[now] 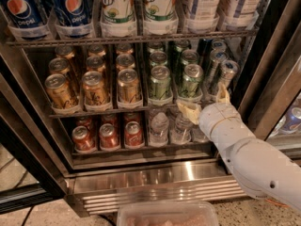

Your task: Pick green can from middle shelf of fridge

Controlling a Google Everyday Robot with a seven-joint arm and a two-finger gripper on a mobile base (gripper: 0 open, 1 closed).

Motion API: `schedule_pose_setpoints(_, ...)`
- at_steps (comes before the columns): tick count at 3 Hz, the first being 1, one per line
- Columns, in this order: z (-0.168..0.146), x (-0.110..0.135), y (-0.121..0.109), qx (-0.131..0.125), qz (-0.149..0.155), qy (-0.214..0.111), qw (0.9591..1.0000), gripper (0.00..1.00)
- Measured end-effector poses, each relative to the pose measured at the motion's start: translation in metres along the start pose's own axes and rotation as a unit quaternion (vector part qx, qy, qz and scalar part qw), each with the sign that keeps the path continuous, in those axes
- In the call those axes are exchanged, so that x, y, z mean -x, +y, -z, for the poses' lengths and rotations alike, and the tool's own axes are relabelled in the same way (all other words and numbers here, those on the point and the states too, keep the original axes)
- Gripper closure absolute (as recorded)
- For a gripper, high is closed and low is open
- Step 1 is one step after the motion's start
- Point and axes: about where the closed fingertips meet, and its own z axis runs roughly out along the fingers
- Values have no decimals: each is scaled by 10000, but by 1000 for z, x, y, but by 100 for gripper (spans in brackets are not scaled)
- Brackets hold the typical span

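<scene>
The fridge (pixel 155 175) stands open. Its middle shelf (pixel 99 111) holds rows of cans in lanes. Two green cans stand at the front of the centre lanes, one on the left (pixel 160 83) and one on the right (pixel 191 80), with more green cans behind them. My gripper (pixel 207 102) is at the front edge of the middle shelf, just below and to the right of the right green can. Its pale fingers (pixel 189 110) are spread open and hold nothing. My white arm (pixel 244 159) comes in from the lower right.
Gold-amber cans (pixel 94 87) fill the left lanes; slim silver-blue cans (pixel 225 74) stand at the right. Large cans (pixel 117 8) are on the rack above; red cans (pixel 108 135) and water bottles (pixel 159 126) below. The door frame (pixel 273 79) is close on the right. A clear tub (pixel 167 214) lies by the base.
</scene>
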Motion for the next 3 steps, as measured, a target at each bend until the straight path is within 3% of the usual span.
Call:
schedule_pose_setpoints(1, 0, 1, 1, 6, 2, -9, 10000, 30)
schedule_pose_setpoints(2, 0, 1, 1, 6, 2, -9, 10000, 48)
schedule_pose_setpoints(3, 0, 1, 1, 6, 2, -9, 10000, 46)
